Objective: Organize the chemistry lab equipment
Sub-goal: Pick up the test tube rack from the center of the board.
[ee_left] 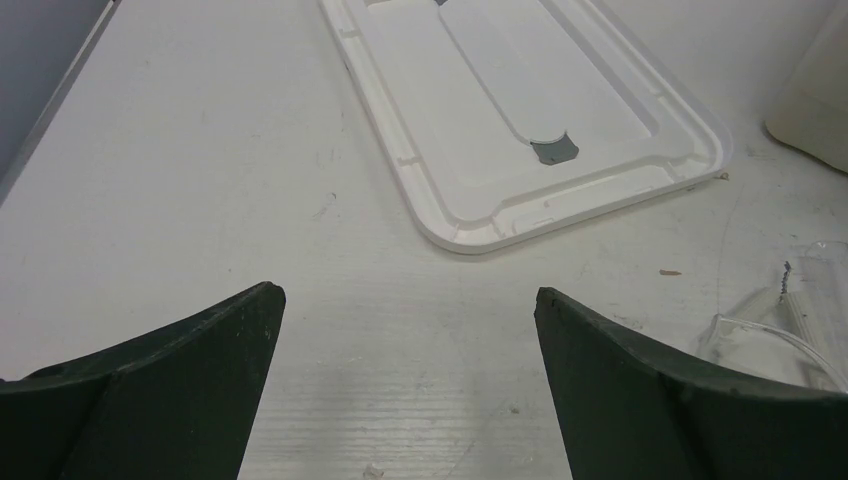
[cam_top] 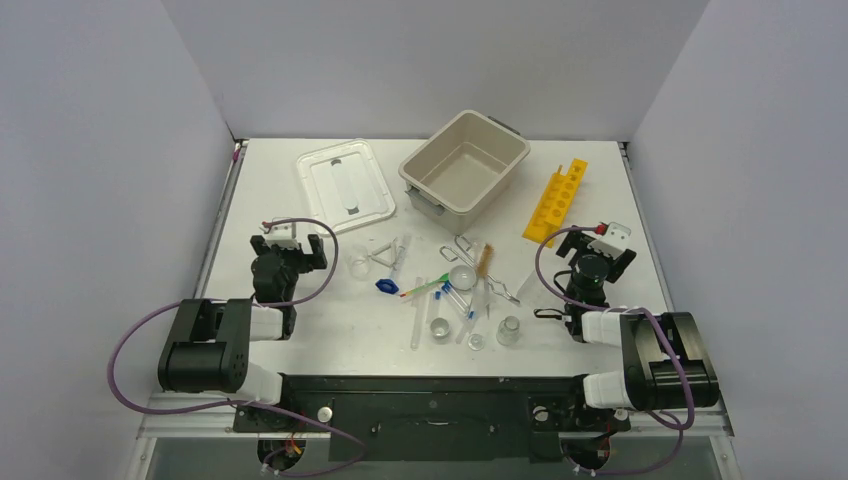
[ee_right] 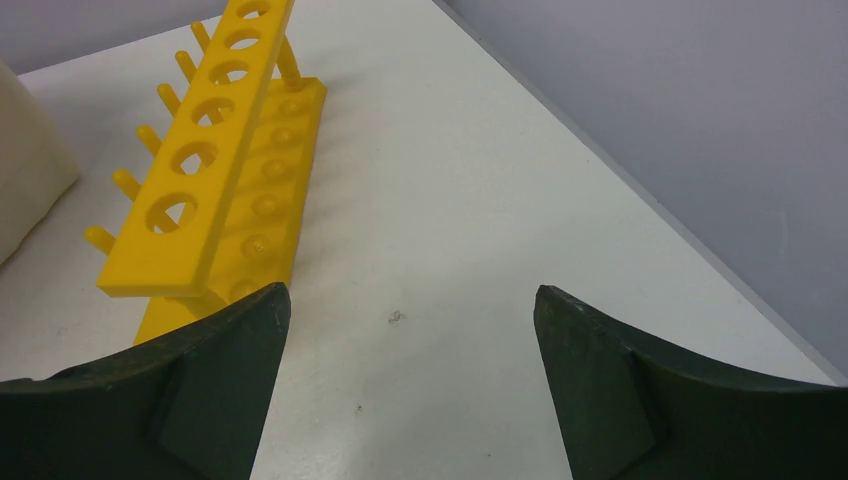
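I see clear beakers point(cam_top: 509, 330) and a blue cap point(cam_top: 386, 286) scattered mid-table, the yellow holed rack point(cam_top: 556, 200) lying right of the beige tub point(cam_top: 432, 196). Any markings seem too small to read. My left claw point(ee_left: 407, 292) and right claw point(ee_right: 410, 291) gape released, empty.

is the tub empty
Empty: the tub shows only its bare floor inside, and the lid lies off to its left.

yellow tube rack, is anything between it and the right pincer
Nothing visible stands in the way. The yellow tube rack stands just ahead and to the left of the open right pincer, with only table surface between them.
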